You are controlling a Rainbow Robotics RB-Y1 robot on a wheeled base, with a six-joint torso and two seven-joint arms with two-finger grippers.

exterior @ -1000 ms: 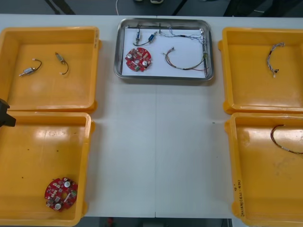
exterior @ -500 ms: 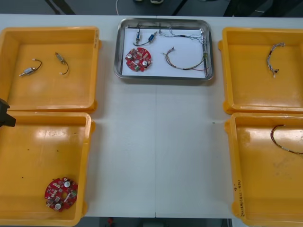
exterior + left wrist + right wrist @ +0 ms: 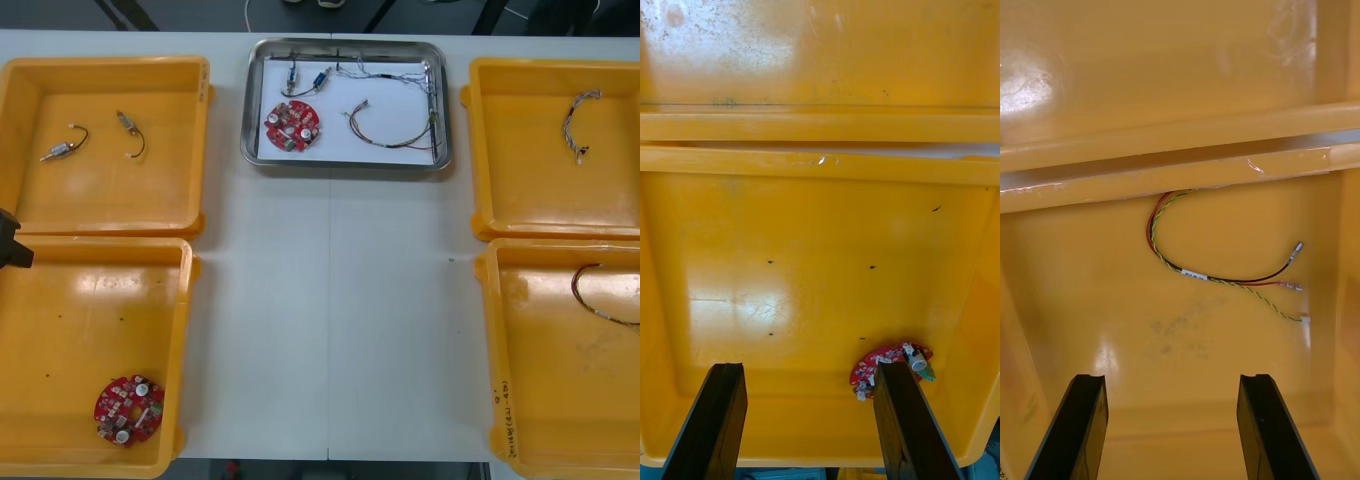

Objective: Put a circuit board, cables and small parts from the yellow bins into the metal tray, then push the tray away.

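**Tray filled, some pieces left in the bins**

The metal tray (image 3: 346,163), white inside, lies at the far middle of the table. It holds a round red circuit board (image 3: 291,126) at its left and small metal parts (image 3: 305,80) just beyond that. A blue and white cable (image 3: 385,70) lies along its far wall, and a curved red and yellow cable (image 3: 390,135) at its right.

The left far bin (image 3: 105,65) holds two black-wired parts (image 3: 62,148). The left near bin (image 3: 100,245) holds a second board (image 3: 129,408). The right far bin (image 3: 550,65) holds a twisted cable (image 3: 577,122), and the right near bin (image 3: 560,245) another red and yellow cable (image 3: 600,300).
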